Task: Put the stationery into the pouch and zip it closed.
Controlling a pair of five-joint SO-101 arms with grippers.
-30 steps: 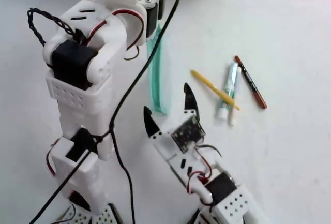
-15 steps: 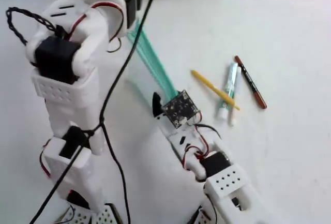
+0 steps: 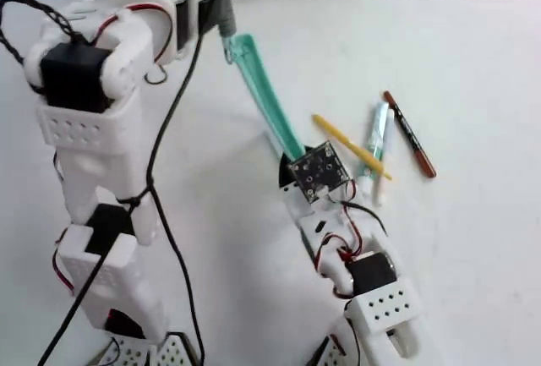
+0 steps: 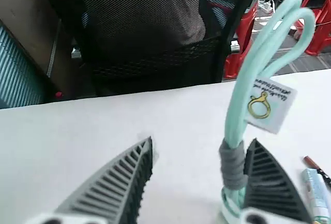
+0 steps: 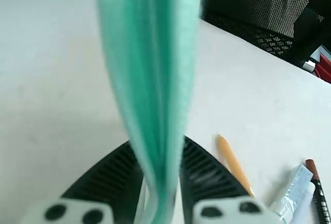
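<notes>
- White table point(image 3: 473, 62) under both arms; black mesh chair point(image 4: 139, 22) behind its far edge.
- My right gripper point(image 5: 158, 146): jaws closed tight on the near end of the teal pouch point(image 5: 150, 63), fabric pinched flat between them.
- Pouch point(image 3: 262, 100) runs as a narrow strip from that grip across the table toward my left gripper point(image 4: 202, 141).
- Left gripper: jaws spread wide, nothing clamped. The pouch's teal strap point(image 4: 258, 53) stands upright, its grey collar point(image 4: 231, 168) against one finger point(image 4: 266, 177). A white tag point(image 4: 266, 105) with a gold clasp hangs on the strap.
- Stationery lies loose on the table just beside the right gripper, outside the pouch: yellow pencil point(image 3: 351, 146), white-and-green pen point(image 3: 376, 129), brown-red marker point(image 3: 410, 135).
- Pencil crosses the pen; marker lies just beside the pen.
</notes>
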